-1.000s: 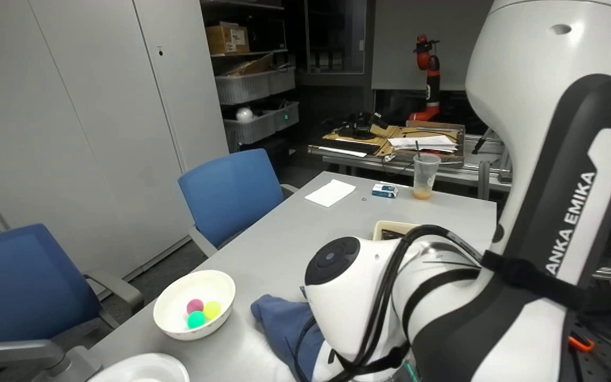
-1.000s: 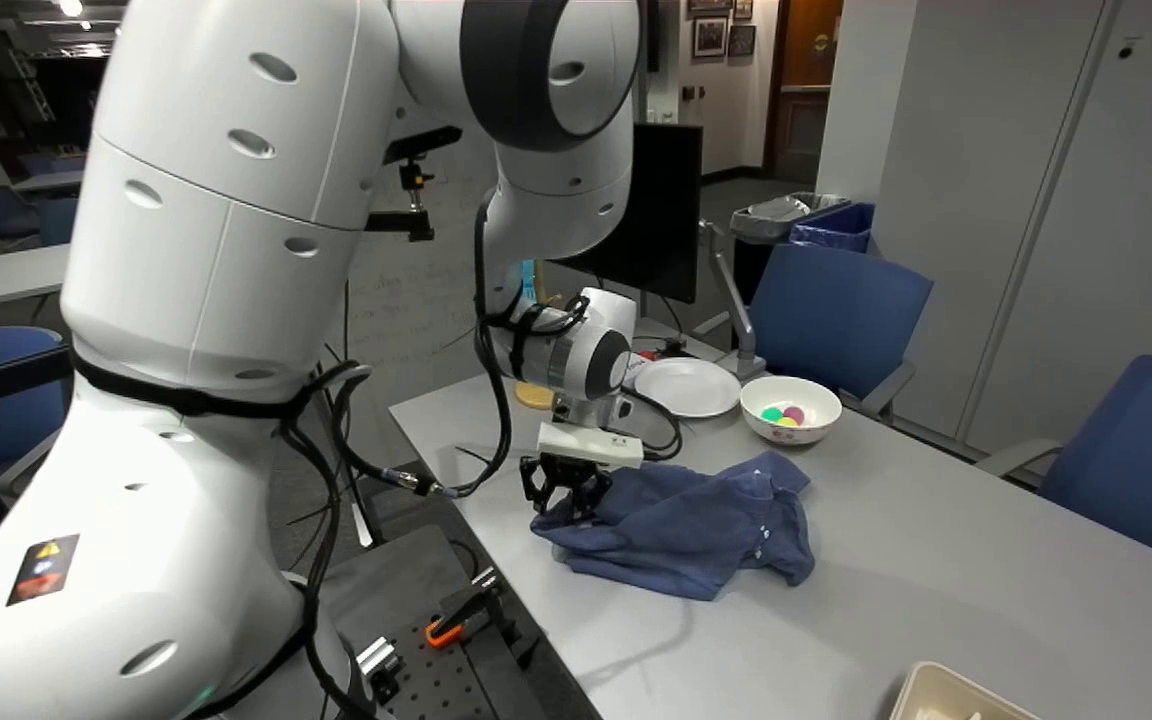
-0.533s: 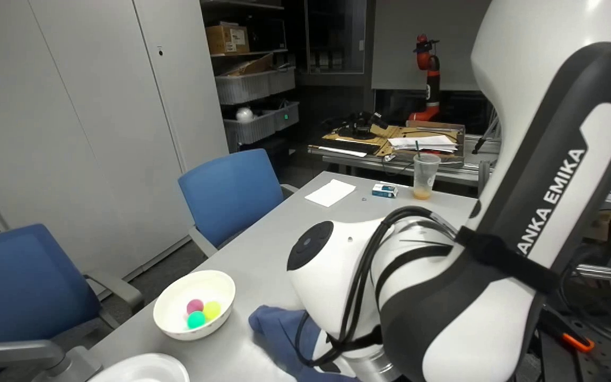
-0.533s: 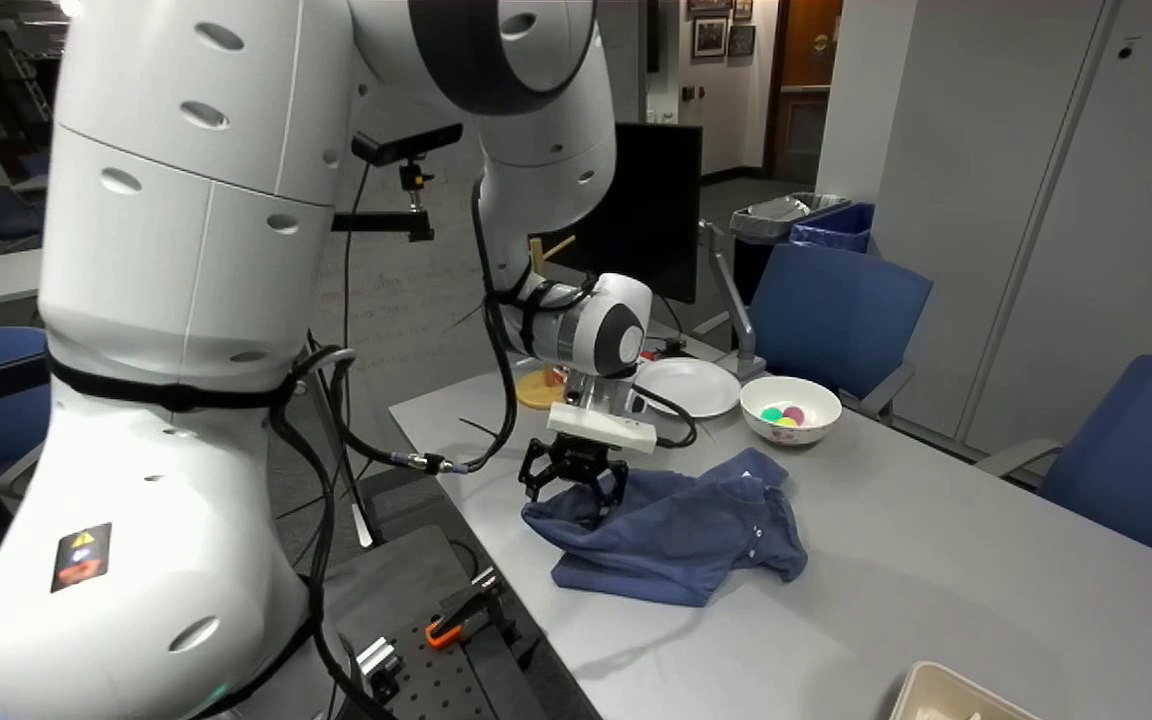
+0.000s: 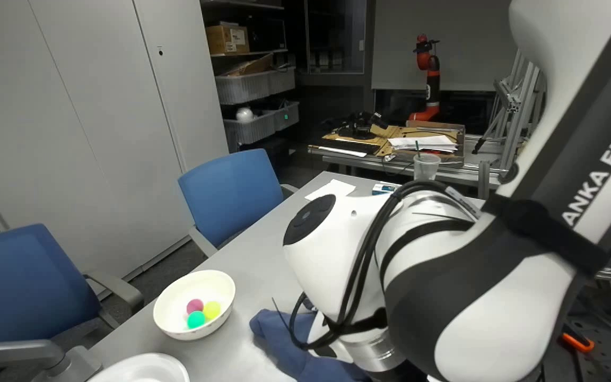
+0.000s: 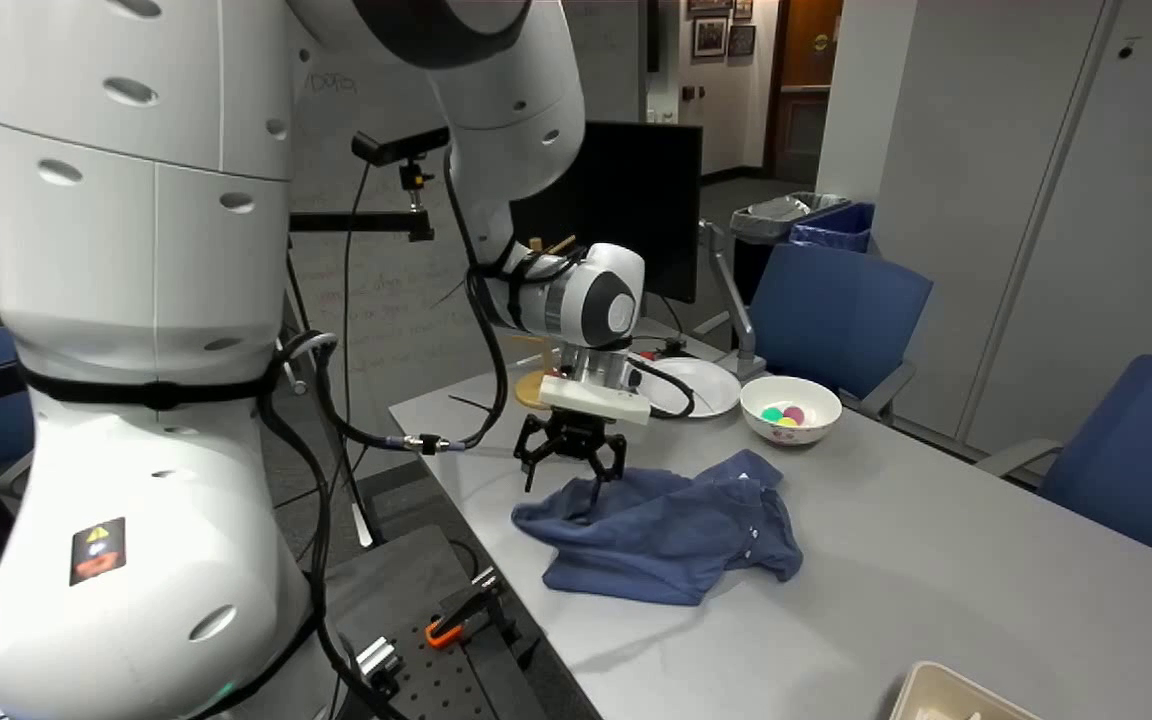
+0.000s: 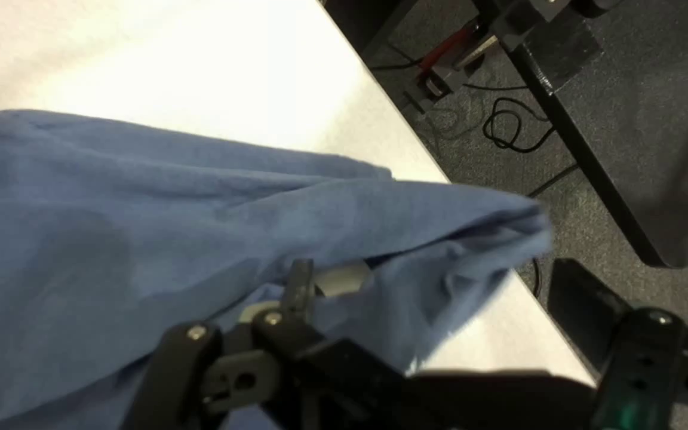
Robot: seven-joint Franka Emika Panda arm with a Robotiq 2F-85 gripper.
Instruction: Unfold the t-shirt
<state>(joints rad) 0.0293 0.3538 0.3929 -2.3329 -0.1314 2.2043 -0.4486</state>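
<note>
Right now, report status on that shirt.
Gripper open, holding nothing. T-shirt bunched on table, not yet unfolded. White bowl nearby, possibly in the way.

In the wrist view, glare bleaches the tabletop white, the nearby dark fingers are out of focus, and the tip of the t-shirt is blurred. In an exterior view, the cabinet is softly lit, the shelves dim.

The t-shirt is matt cloth with a creased surface. The arm shell is smooth and slightly glossy, plastic in appearance. The wrist collar is shiny metal. The gripper is matt, with glossy metal screw heads. The tabletop is smooth and low-sheen. The cup is clear plastic. The floor is rough carpet.
</note>
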